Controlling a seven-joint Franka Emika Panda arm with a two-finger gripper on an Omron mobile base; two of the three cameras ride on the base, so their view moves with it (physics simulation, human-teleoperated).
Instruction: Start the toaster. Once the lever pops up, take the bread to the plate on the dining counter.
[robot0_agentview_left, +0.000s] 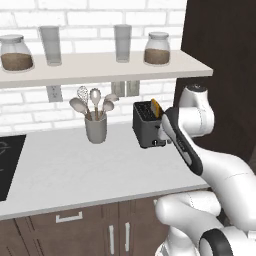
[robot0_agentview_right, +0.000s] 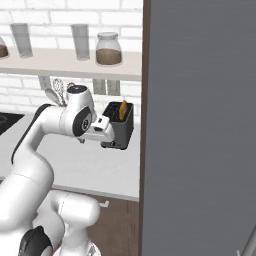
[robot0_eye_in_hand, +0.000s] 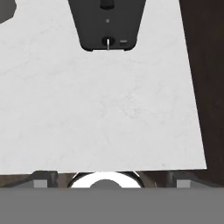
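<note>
The black toaster (robot0_agentview_left: 146, 128) stands on the pale worktop (robot0_agentview_left: 75, 170) near its right end, with the tan bread (robot0_agentview_left: 156, 106) sticking up out of a slot. In the right base view the bread (robot0_agentview_right: 122, 110) leans in the toaster (robot0_agentview_right: 120, 127). My gripper (robot0_eye_in_hand: 112, 178) hangs just in front of the toaster's front face, above the bare worktop, open and holding nothing. The hand view looks down on the toaster (robot0_eye_in_hand: 109, 19) and its small silvery knob (robot0_eye_in_hand: 107, 42). The plate and the dining counter are out of view.
A grey utensil crock (robot0_agentview_left: 95, 127) stands left of the toaster. A shelf (robot0_agentview_left: 100, 67) with jars and glasses runs above it. A black cooktop (robot0_agentview_left: 7, 160) lies at far left. A tall dark panel (robot0_agentview_right: 200, 125) walls off the right side.
</note>
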